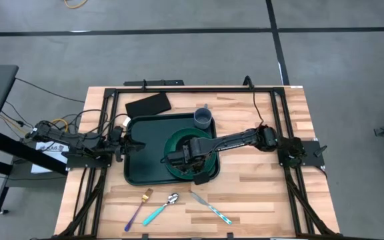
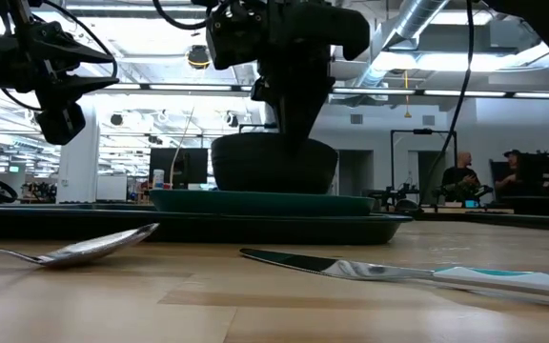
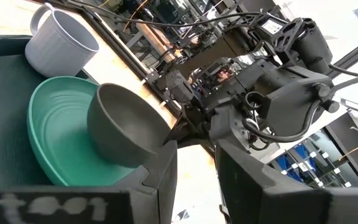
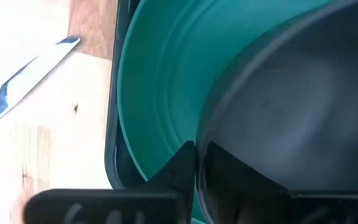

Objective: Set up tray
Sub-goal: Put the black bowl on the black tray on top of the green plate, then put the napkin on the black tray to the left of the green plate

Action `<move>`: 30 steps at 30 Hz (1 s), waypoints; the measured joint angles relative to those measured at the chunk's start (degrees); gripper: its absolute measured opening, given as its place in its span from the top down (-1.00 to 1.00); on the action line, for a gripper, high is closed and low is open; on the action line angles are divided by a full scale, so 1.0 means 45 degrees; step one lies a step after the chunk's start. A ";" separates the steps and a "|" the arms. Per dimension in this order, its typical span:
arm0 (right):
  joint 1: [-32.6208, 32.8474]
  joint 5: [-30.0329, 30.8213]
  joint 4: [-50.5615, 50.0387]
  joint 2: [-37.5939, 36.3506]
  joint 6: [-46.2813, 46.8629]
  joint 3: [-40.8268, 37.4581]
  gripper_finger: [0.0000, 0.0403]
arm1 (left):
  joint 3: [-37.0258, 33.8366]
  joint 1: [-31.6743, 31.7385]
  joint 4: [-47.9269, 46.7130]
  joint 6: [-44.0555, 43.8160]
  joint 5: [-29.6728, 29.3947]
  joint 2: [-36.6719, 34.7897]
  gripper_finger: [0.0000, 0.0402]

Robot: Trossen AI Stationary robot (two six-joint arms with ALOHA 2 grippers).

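Nearest on the tabletop (image 1: 259,200) lie one fork (image 1: 139,207), one spoon (image 1: 161,208) and one knife (image 1: 211,207). Behind them the dark green tray (image 1: 139,170) sits mid-table carrying one green plate (image 1: 173,145) and one dark bowl (image 3: 120,127); the right gripper (image 1: 193,167) stands at the bowl's rim with its jaws narrowly parted around the wall, while the left gripper (image 1: 127,143) waits at the tray's left edge, its jaws partly open. Farthest back stand one grey mug (image 1: 203,119) and one flat black rectangle (image 1: 148,105).
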 joint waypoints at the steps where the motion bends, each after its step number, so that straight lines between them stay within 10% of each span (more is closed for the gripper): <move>1: 0.0000 0.0004 -0.0005 0.0000 0.0041 0.0000 0.80 | 0.0000 -0.0002 0.0000 0.0000 0.0000 0.0000 0.51; 22: -0.0034 0.0005 0.0196 -0.1234 0.2531 0.0000 0.18 | 0.0000 0.0000 -0.0005 0.0053 0.0010 0.0000 0.51; 30: -0.0121 0.0011 0.1629 -0.3519 0.6422 0.0001 0.12 | 0.0000 -0.0003 0.0000 0.0228 0.0001 0.0000 0.51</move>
